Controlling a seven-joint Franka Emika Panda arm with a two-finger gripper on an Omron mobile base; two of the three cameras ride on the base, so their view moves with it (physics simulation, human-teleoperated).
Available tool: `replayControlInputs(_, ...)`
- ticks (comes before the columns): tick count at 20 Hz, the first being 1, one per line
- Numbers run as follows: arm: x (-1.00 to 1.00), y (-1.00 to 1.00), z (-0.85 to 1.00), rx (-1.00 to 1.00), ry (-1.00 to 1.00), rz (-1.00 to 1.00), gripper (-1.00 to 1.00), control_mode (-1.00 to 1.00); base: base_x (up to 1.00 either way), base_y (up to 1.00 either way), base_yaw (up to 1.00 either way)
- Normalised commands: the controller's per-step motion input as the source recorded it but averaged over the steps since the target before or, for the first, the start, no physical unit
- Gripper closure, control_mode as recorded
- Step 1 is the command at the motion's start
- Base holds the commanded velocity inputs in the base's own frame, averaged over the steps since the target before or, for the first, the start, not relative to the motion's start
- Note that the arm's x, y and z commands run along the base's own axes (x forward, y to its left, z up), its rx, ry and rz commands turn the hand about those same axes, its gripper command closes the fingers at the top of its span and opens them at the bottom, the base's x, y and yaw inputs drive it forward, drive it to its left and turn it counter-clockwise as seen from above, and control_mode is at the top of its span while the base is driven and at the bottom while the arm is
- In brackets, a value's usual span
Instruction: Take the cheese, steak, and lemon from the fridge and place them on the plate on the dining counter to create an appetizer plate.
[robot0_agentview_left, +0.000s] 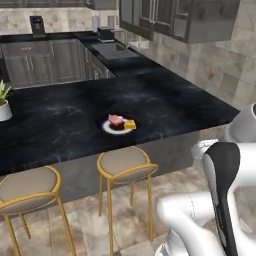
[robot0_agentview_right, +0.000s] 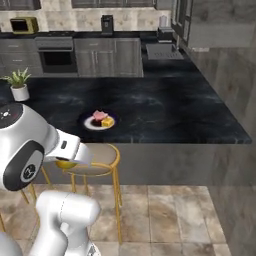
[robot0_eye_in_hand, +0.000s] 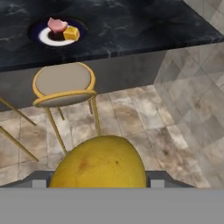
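My gripper (robot0_eye_in_hand: 99, 180) is shut on the lemon (robot0_eye_in_hand: 100, 162), a round yellow ball that bulges up between the fingertips. From the right base view a sliver of the lemon (robot0_agentview_right: 64, 164) peeks out under the hand, low in front of the dining counter (robot0_agentview_right: 165, 115). On the counter the plate (robot0_agentview_left: 106, 127) (robot0_agentview_right: 89, 124) (robot0_eye_in_hand: 43, 38) carries the pink steak (robot0_agentview_left: 115, 120) (robot0_eye_in_hand: 57, 24) and the orange cheese (robot0_agentview_left: 130, 124) (robot0_eye_in_hand: 71, 33) side by side. The gripper hangs over the floor, short of the counter's edge. The fridge is out of view.
Gold-legged stools (robot0_agentview_left: 125, 162) (robot0_agentview_left: 27, 182) (robot0_eye_in_hand: 63, 81) stand along the counter's near side, one directly between my hand and the plate. A potted plant (robot0_agentview_left: 4, 107) (robot0_agentview_right: 20, 90) sits at the counter's left. A sink (robot0_agentview_left: 114, 50) lies further back.
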Motion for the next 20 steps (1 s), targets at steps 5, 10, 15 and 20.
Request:
replayControlInputs(5,0.00,0.00,0.00,0.00,0.00,0.00,1.00,1.00,0.60,0.27,0.00)
replayControlInputs(10,0.00,0.00,0.00,0.00,0.00,0.00,1.00,1.00,0.44,0.32,0.00)
replayControlInputs(15,0.00,0.00,0.00,0.00,0.00,0.00,1.00,1.00,0.55,0.24,-0.02)
replayControlInputs(20,0.00,0.00,0.00,0.00,0.00,0.00,1.00,1.00,0.52,0.27,-0.08)
